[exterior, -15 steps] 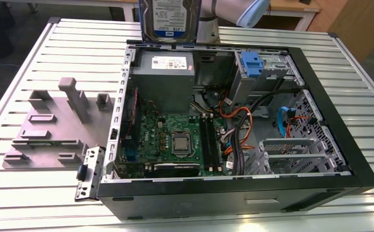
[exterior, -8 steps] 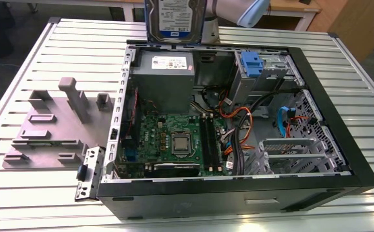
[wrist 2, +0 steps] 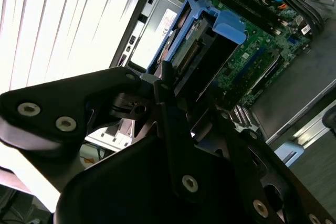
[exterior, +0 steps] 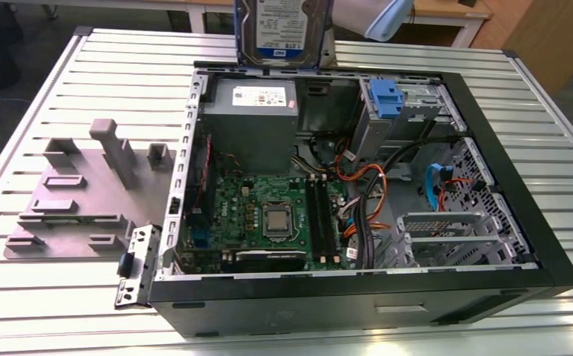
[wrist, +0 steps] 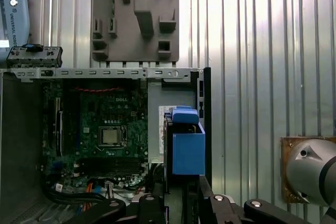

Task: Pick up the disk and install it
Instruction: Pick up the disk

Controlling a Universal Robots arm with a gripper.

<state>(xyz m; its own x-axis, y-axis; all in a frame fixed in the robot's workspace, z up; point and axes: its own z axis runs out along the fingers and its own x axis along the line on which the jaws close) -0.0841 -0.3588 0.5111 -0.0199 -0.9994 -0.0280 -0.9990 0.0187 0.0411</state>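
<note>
The disk [exterior: 284, 30], a silver-grey drive with a white-and-blue label, hangs upright in the air over the far rim of the open computer case [exterior: 523, 222] in the exterior view. Both wrist views show its blue side rails, with the disk [wrist 2: 207, 45] seen end-on over the motherboard and the disk [wrist: 185, 148] beside the power-supply box. My gripper [wrist 2: 194, 106] is shut on the disk, with black fingers [wrist 2: 170, 103] pressed against its sides. In the first wrist view the gripper [wrist: 181, 198] holds the drive from the end nearest the camera.
Inside the case lie the motherboard [exterior: 266, 215], a grey power-supply box [exterior: 250, 119], a drive bay with a blue latch piece [exterior: 385, 100], cables and a metal cage [exterior: 445, 237]. A grey fixture plate [exterior: 78, 196] and a metal bracket [exterior: 136, 263] sit on the slatted table [exterior: 29, 311].
</note>
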